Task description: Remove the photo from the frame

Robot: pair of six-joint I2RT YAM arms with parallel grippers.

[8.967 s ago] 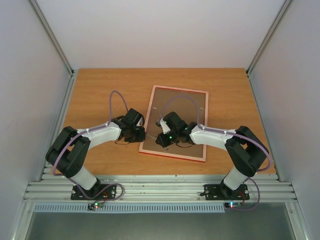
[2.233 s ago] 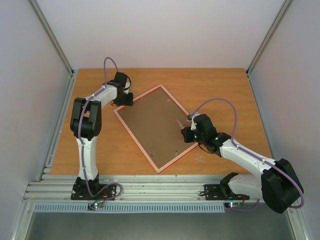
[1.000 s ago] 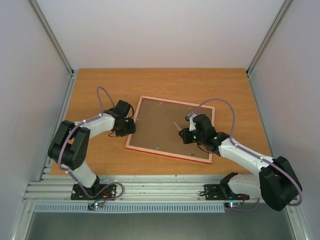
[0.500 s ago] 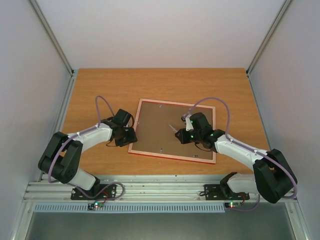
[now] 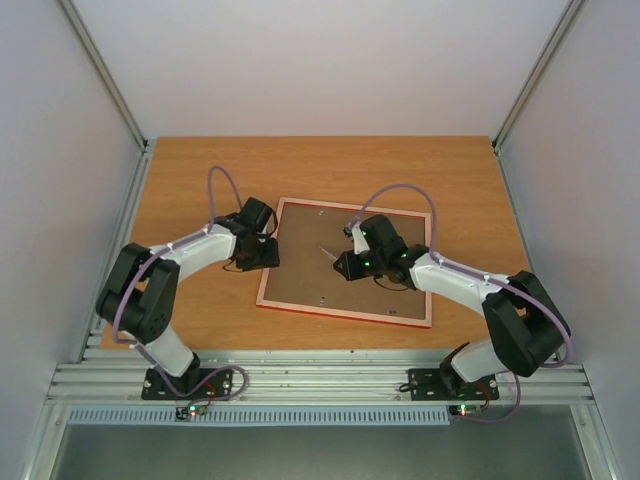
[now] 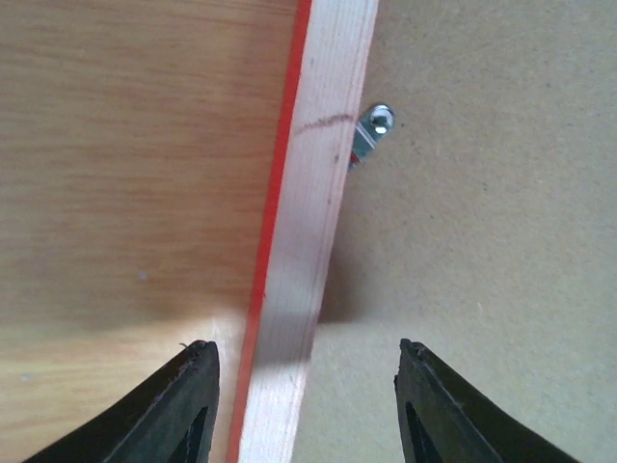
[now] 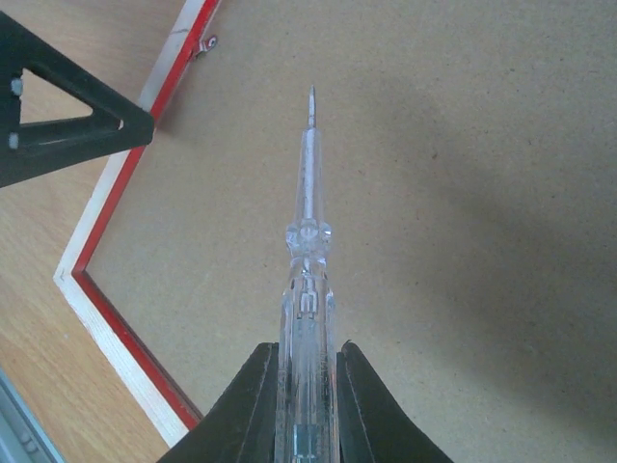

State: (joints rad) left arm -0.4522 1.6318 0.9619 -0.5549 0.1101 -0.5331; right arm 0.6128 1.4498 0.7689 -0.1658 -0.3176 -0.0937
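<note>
Wooden surface [image 5: 200, 180], frame [image 5: 340, 313] face-down, backing [image 5: 300, 275] still in, no photo out yet; left fingers [image 6: 183, 405] half-open, empty, straddling frame's edge; right fingers [image 7: 255, 405] pinching a clear screwdriver [image 7: 307, 289].

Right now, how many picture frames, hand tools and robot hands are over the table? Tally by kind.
Frames: 1, the thin red rectangular picture frame, brown board side up.
Tools: 1, the clear-handled screwdriver.
Hands: 2, the left hand open, the right hand shut on the screwdriver.
Total: 4.
</note>
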